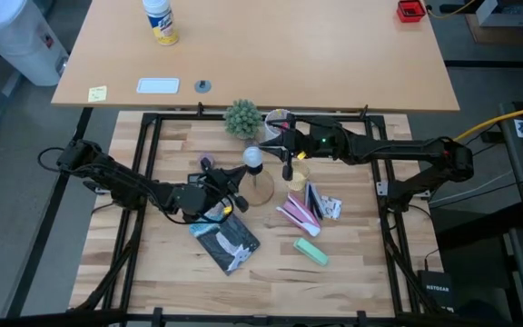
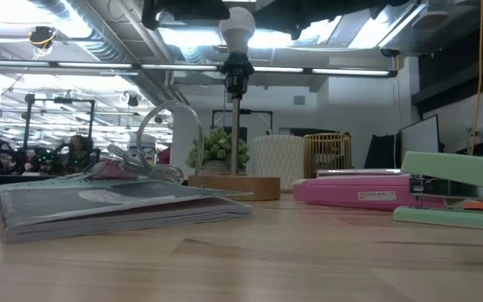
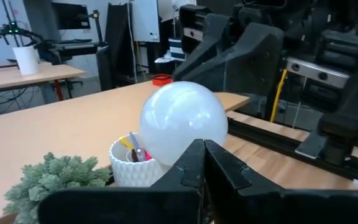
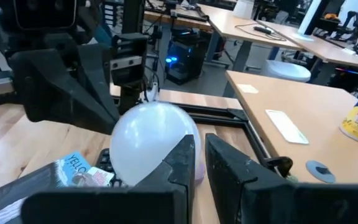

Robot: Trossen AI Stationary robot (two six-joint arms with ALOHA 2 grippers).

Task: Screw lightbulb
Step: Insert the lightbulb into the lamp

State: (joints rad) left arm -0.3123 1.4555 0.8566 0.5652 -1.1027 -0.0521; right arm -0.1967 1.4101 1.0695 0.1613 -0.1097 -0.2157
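The whitish lightbulb (image 1: 252, 156) stands upright with its base in the black socket (image 2: 237, 71) on top of the wooden stand (image 2: 237, 186). It also shows in the low view (image 2: 239, 29). My left gripper (image 3: 202, 163) is shut, just on the table's left side of the bulb (image 3: 182, 121) and level with it. My right gripper (image 4: 199, 158) is on the bulb's right side with a narrow gap between its fingers. The bulb (image 4: 151, 140) shows beyond its fingertips, not between them. My left gripper's shut fingertips (image 3: 191, 155) stand in front of the bulb's lower side; I cannot tell whether they touch it. My right gripper's one finger (image 4: 180, 158) overlaps the bulb's side; I cannot tell whether it touches it.
A small green plant (image 1: 241, 118) and a white pen cup (image 1: 278, 121) stand behind the stand. A pink stapler (image 1: 300, 211), a green stapler (image 1: 310, 251) and a grey booklet (image 1: 227, 241) lie nearer the front. A light wooden desk (image 1: 316, 54) lies beyond the table's far edge.
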